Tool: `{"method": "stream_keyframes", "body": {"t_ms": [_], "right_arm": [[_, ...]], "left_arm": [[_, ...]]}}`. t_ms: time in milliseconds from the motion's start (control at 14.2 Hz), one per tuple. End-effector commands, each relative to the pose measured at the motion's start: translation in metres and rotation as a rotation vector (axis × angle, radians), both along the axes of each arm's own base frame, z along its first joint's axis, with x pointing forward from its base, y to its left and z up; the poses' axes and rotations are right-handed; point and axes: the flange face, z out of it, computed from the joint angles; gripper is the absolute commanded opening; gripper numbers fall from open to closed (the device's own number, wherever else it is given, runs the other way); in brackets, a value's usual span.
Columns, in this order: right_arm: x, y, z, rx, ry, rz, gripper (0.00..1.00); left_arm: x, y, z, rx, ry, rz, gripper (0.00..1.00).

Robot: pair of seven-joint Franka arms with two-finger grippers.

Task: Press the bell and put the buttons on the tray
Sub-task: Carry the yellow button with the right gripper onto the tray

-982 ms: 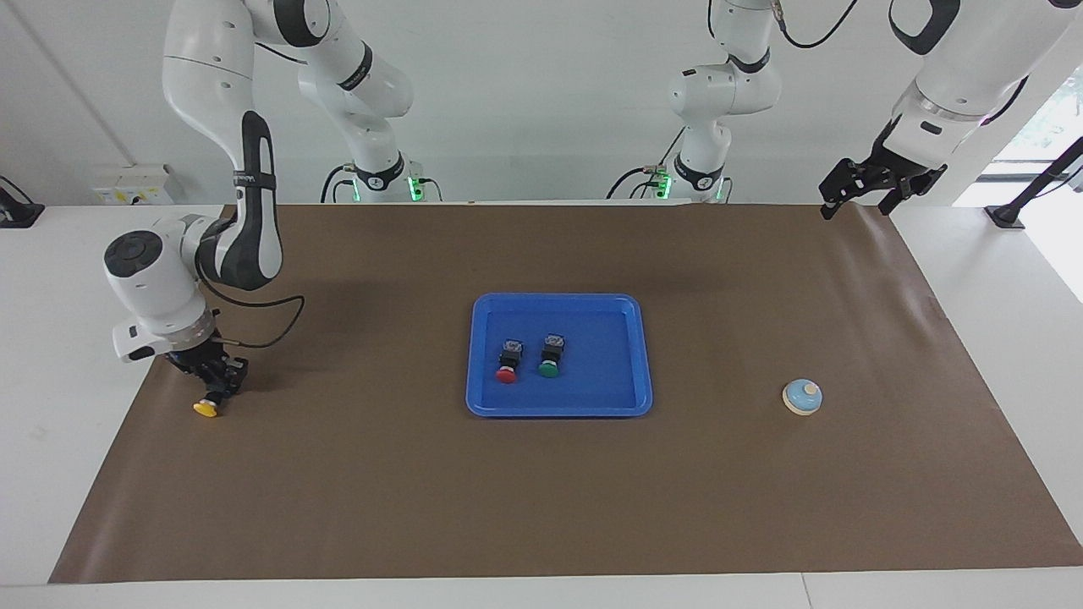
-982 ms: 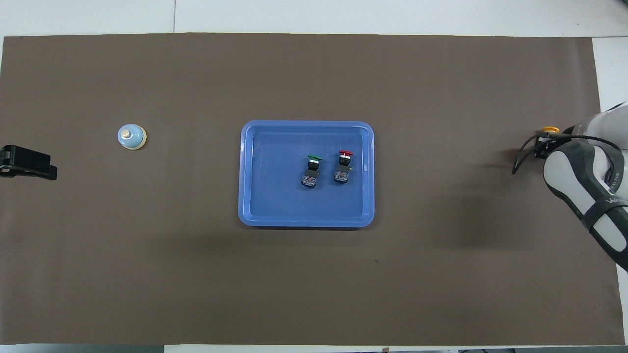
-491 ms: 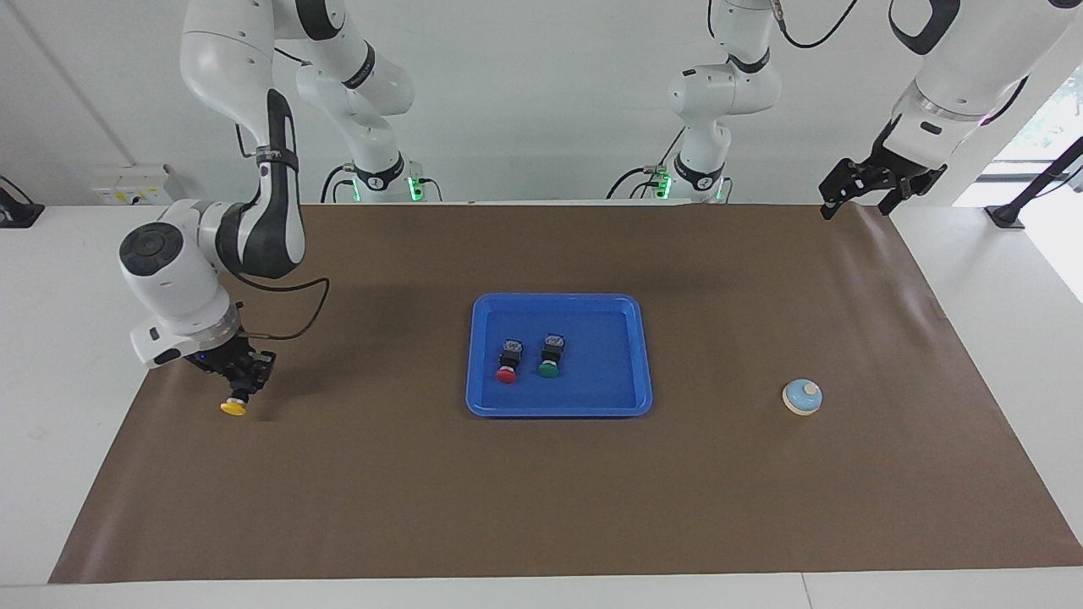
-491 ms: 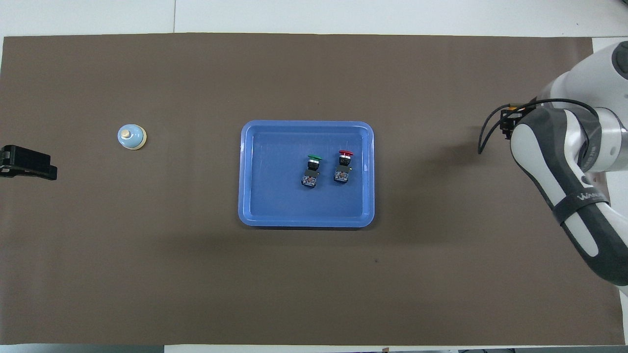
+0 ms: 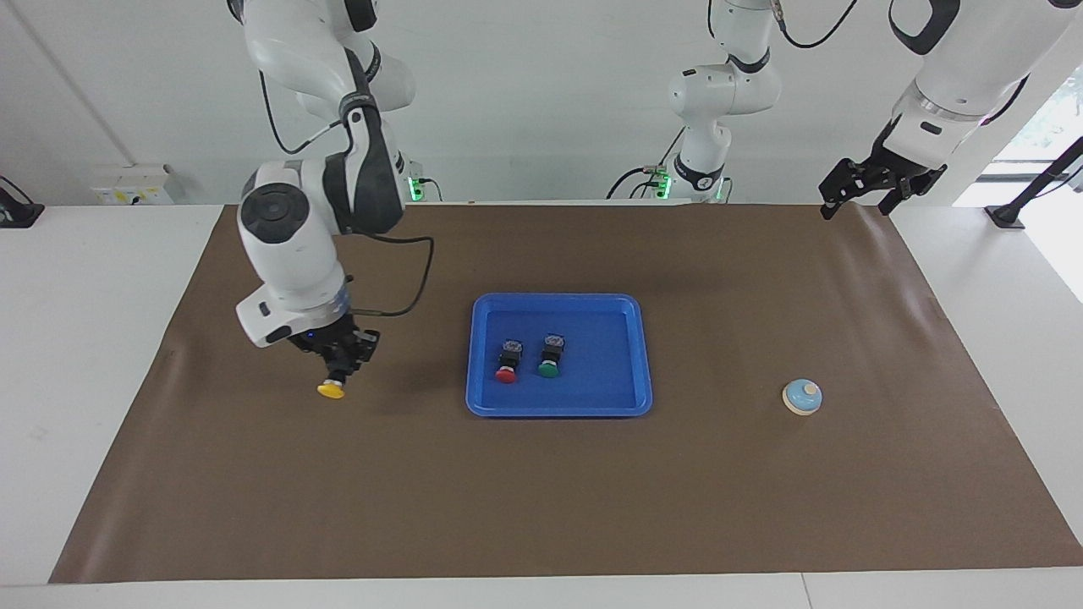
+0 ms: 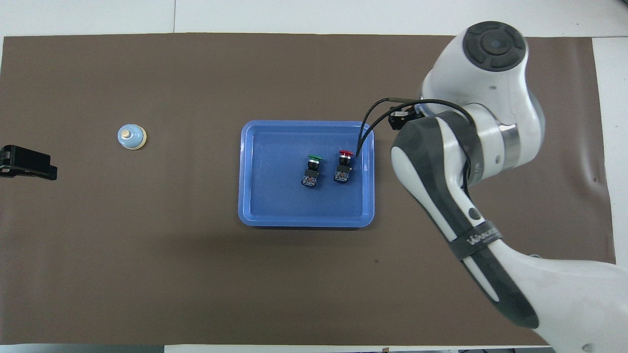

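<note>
Since the earlier frames the right gripper [image 5: 341, 365] has risen off the mat at the right arm's end of the desk [image 5: 85, 338] and travelled toward the tray [image 5: 643, 355], carrying the yellow button [image 5: 332, 389] with it. Its fingers [image 5: 349, 359] are closed on the button's black body, the yellow cap hanging below them, clear of the brown mat [image 5: 541, 507] and just short of the tray's rim. From above, the right arm's wrist covers the gripper and the button, so only a bit of black hardware shows beside the tray. On the tray floor the red button [image 5: 507, 364] and the green button [image 5: 551, 356] lie side by side, close but apart, caps pointing away from the robots, the red one toward the right arm's end. Out at the left arm's end of the mat the bell [image 5: 802, 397] stands alone, well apart from the tray. Over the middle of the mat's edge at that end, the left gripper [image 5: 854, 196] waits, raised, fingers spread and holding nothing
</note>
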Motion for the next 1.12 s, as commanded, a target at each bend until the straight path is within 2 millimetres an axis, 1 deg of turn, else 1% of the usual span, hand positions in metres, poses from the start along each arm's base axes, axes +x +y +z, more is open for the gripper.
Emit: {"method": "stream_keyframes", "body": {"t_ms": [0,70,140,421,491,561,632,702,772,842,1053], "right_arm": [[-0.010,0.089,0.000,0.009,0.027,-0.059,0.00],[-0.012,0.114,-0.003,0.018,0.024,-0.087,0.00],[-0.020,0.142,-0.009,0.035,0.021,-0.095,0.00],[-0.048,0.217,-0.049,0.076,-0.001,-0.076,0.00],[-0.053,0.229,-0.051,0.102,-0.026,-0.068,0.00],[-0.057,0.233,-0.058,0.104,-0.029,-0.063,0.00],[-0.063,0.238,-0.070,0.098,-0.024,-0.053,0.00],[-0.073,0.246,-0.087,0.099,-0.030,-0.036,0.00],[-0.082,0.246,-0.106,0.100,-0.034,-0.030,0.00],[-0.089,0.245,-0.119,0.101,-0.038,-0.025,0.00],[-0.099,0.242,-0.136,0.098,-0.038,-0.019,0.00]], "left_arm": [[-0.003,0.001,0.006,-0.012,0.005,-0.004,1.00],[-0.003,0.001,0.006,-0.012,0.005,-0.004,1.00],[-0.003,0.001,0.006,-0.012,0.004,-0.004,1.00],[-0.003,0.001,0.006,-0.012,0.005,-0.004,1.00],[-0.003,0.001,0.006,-0.012,0.005,-0.004,1.00],[-0.003,0.001,0.006,-0.012,0.005,-0.004,1.00],[-0.003,0.001,0.006,-0.012,0.005,-0.004,1.00],[-0.003,0.001,0.006,-0.012,0.005,-0.004,1.00],[-0.003,0.001,0.006,-0.012,0.005,-0.004,1.00],[-0.003,0.001,0.006,-0.012,0.005,-0.004,1.00],[-0.003,0.001,0.006,-0.012,0.005,-0.004,1.00]]}}
